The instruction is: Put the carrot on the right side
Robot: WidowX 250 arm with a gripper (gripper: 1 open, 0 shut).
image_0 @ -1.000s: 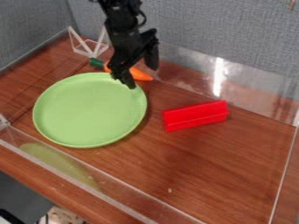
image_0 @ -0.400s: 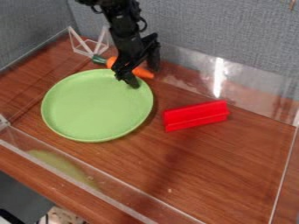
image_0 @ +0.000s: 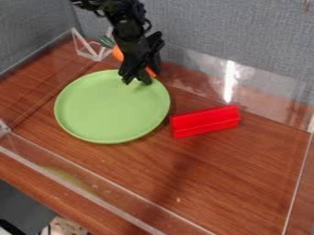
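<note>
Nearest to my camera, the green plate [image_0: 113, 107] has slid again, a little to the right over the last second, and now its edge sits just beside the red rectangular block [image_0: 205, 121]. The block itself hasn't budged. Beyond them, at the plate's far rim, the black gripper [image_0: 145, 75] is down low; its fingers looked more spread a second ago, and I now see them drawn closer together, perhaps partly closed. Whether they have hold of anything I can't tell from here. The toy carrot [image_0: 117, 53] is behind them at the back of the table, mostly hidden, orange showing on either side of the fingers. I suspect the arm is nudging the plate while going for the carrot (not what I'm after). The carrot still needs a secure grip, then carrying right.
</note>
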